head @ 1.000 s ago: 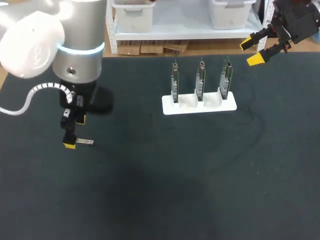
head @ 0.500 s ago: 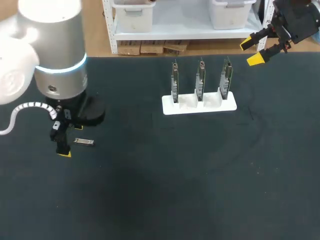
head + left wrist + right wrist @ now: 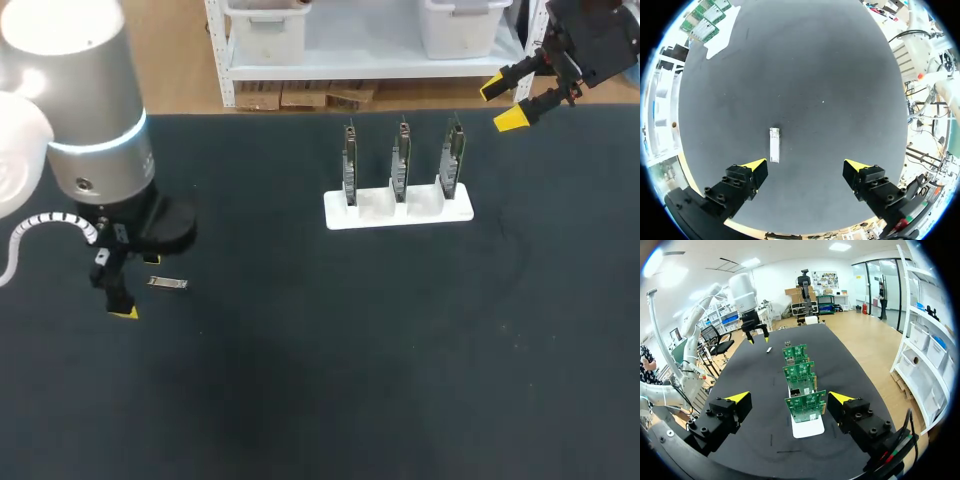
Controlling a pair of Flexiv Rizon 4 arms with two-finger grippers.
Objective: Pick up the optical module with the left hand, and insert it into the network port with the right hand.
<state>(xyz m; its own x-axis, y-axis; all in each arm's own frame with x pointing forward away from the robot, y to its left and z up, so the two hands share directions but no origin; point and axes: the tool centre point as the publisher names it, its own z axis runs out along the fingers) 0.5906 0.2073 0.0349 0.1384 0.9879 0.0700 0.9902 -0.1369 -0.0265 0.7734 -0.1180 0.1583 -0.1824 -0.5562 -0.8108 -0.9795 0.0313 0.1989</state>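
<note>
The optical module (image 3: 167,284) is a small silver bar lying flat on the dark table at the left. My left gripper (image 3: 138,286) hangs just left of it, open and holding nothing. In the left wrist view the module (image 3: 774,145) lies ahead of the open left gripper (image 3: 805,167), nearer one fingertip (image 3: 755,166) and touching neither. The network ports are on three green boards (image 3: 401,160) standing upright in a white holder (image 3: 372,212). My right gripper (image 3: 507,103) hovers open beyond the holder's right end. In the right wrist view the boards (image 3: 800,376) stand ahead of the right gripper (image 3: 789,399).
Black mat covers the table (image 3: 380,360). The holder (image 3: 807,428) stands mid-table near the far edge. Dark open mat lies between the module and the holder.
My left arm has shifted left and toward the near side, carrying its gripper a little away from the module. The module has stayed put, as has the right arm.
</note>
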